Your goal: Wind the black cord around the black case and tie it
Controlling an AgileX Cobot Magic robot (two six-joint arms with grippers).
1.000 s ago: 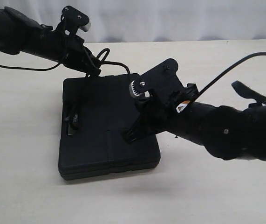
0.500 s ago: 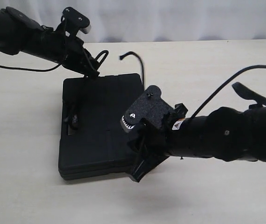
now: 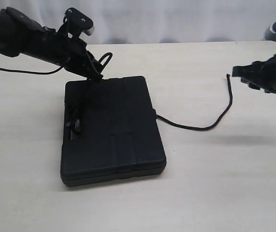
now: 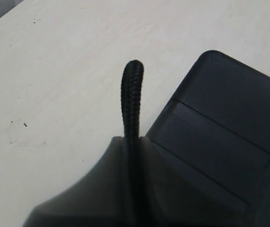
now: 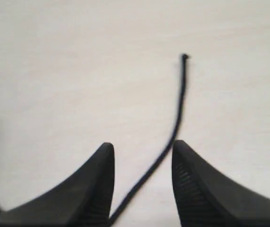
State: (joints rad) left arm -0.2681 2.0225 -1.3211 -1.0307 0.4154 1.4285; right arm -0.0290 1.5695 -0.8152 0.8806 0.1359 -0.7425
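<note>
While left hand pinches black cord, right hand spread above table

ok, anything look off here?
The black cord trails loose from the black case across the table, free end unwrapped. The right gripper is open above it, gripping nothing; the left gripper pinches the cord at the case's far corner.

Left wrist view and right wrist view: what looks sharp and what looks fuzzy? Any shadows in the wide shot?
Left wrist view: the cord's braid is crisp, the left fingers pinching it blurred. Right wrist view: right fingers soft-edged, the thin cord slightly fuzzy. Exterior view: even light, no glare, faint soft shadows on the table along the case's front edge.
</note>
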